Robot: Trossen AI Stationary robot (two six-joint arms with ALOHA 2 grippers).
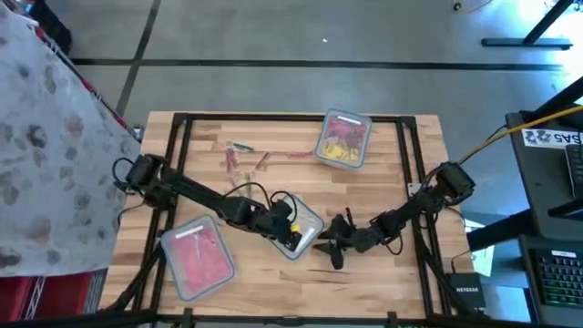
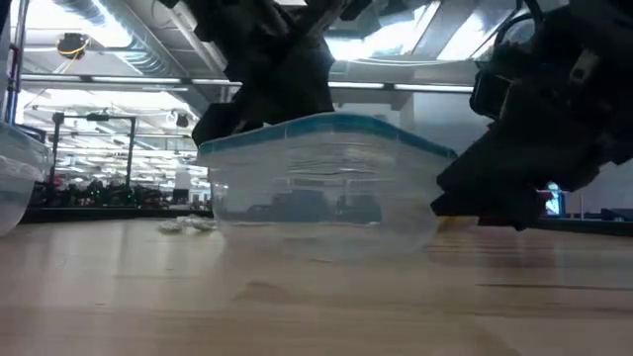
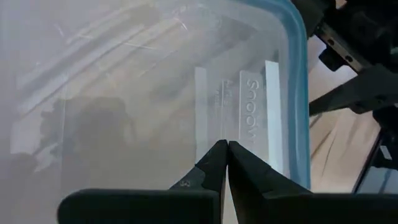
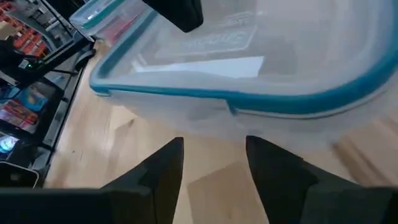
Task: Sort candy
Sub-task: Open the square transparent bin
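Note:
A clear container with a teal rim [image 1: 302,228] stands on the table's near middle. My left gripper [image 3: 227,146] hovers over it from above, shut, with nothing showing between its fingertips; no candy shows under it. My right gripper [image 4: 214,165] is low over the table just right of this container [image 4: 249,93], open, its fingers pointing at the container's wall with a gap between. Several loose candy pieces [image 1: 244,160] lie on the wood at the far left. My left gripper's shut fingertips [image 3: 214,155] stand right over the container's clear embossed surface [image 3: 249,112]; whether they touch it, I cannot tell.
A container of yellow and red candy [image 1: 343,138] stands at the far middle-right. Another container holding pink candy [image 1: 197,259] sits at the near left. A black frame [image 1: 273,117] runs along the table's edges. Bare wood lies in the middle.

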